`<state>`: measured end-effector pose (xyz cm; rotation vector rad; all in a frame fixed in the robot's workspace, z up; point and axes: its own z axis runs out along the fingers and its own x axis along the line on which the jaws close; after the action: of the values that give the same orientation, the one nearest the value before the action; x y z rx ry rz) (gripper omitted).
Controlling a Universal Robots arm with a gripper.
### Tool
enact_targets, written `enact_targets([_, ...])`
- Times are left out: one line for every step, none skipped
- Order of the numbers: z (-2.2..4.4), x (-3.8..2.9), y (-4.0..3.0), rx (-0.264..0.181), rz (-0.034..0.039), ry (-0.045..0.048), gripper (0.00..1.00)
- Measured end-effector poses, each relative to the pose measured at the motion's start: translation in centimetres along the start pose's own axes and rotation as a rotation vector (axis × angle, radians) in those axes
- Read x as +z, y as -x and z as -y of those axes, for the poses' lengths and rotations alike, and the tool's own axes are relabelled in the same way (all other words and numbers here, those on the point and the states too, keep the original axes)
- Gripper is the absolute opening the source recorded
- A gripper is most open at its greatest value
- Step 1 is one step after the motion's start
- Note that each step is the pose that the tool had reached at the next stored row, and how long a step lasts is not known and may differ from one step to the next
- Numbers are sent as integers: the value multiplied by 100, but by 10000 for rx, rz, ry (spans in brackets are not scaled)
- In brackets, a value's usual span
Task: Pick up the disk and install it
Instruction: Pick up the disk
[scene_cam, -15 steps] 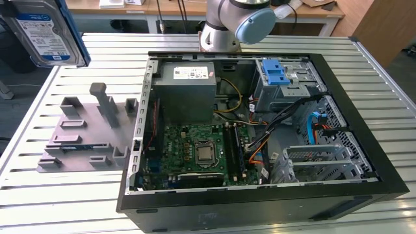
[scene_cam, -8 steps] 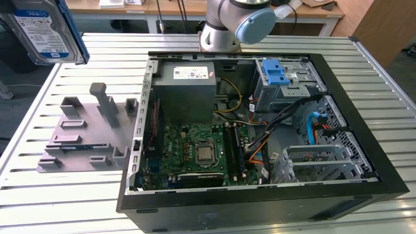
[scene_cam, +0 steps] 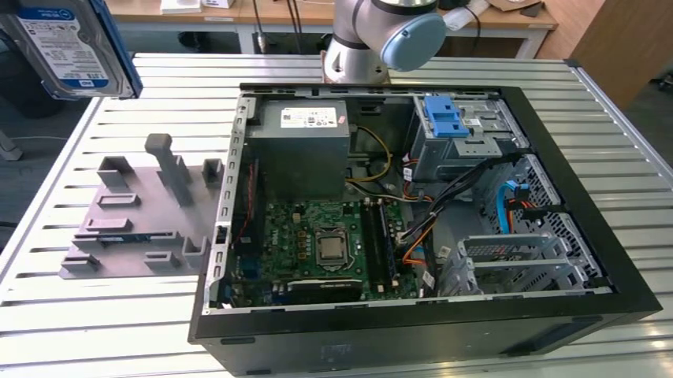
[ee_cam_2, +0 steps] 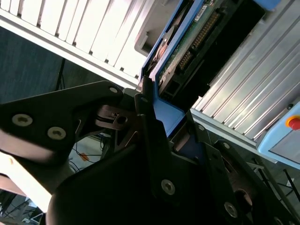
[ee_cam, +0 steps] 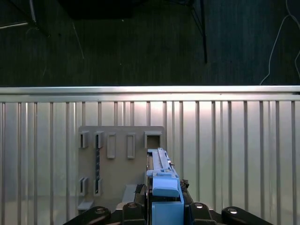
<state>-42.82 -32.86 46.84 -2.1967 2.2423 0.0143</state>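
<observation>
The disk (scene_cam: 65, 46), silver with a white-and-blue label and a blue carrier frame, hangs high above the table at the exterior view's upper left, off the grey holder (scene_cam: 137, 216). In the second wrist view my gripper (ee_cam_2: 169, 118) is shut on the disk's blue frame, and the disk's green circuit board (ee_cam_2: 187, 44) sticks out past the dark fingers (ee_cam_2: 146, 110). The first wrist view looks along the disk (ee_cam: 163, 185) edge-on, held above the grey holder (ee_cam: 122, 150) with its several empty slots.
An open black computer case (scene_cam: 589, 236) lies on the slatted metal table (scene_cam: 116, 331), with a grey power supply box (scene_cam: 305, 142), a motherboard (scene_cam: 326, 244) and a drive cage with a blue latch (scene_cam: 447, 118). The arm's base (scene_cam: 363, 39) stands behind the case.
</observation>
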Motion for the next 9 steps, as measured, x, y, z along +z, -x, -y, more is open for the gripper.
enact_targets([0, -11, 0, 0, 0, -1, 37])
enact_targets([0, -23, 0, 0, 0, -1, 37])
enact_targets([0, -37, 0, 0, 0, -1, 37])
enact_targets([0, -49, 0, 0, 0, -2, 37])
enact_targets([0, -63, 1, 0, 0, -3, 37])
enact_targets([0, -75, 1, 0, 0, -5, 37])
enact_targets([0, -87, 1, 0, 0, -8, 37])
enact_targets([-1, -100, 1, 0, 0, -11, 37])
enact_targets([0, -113, 1, 0, 0, -13, 37])
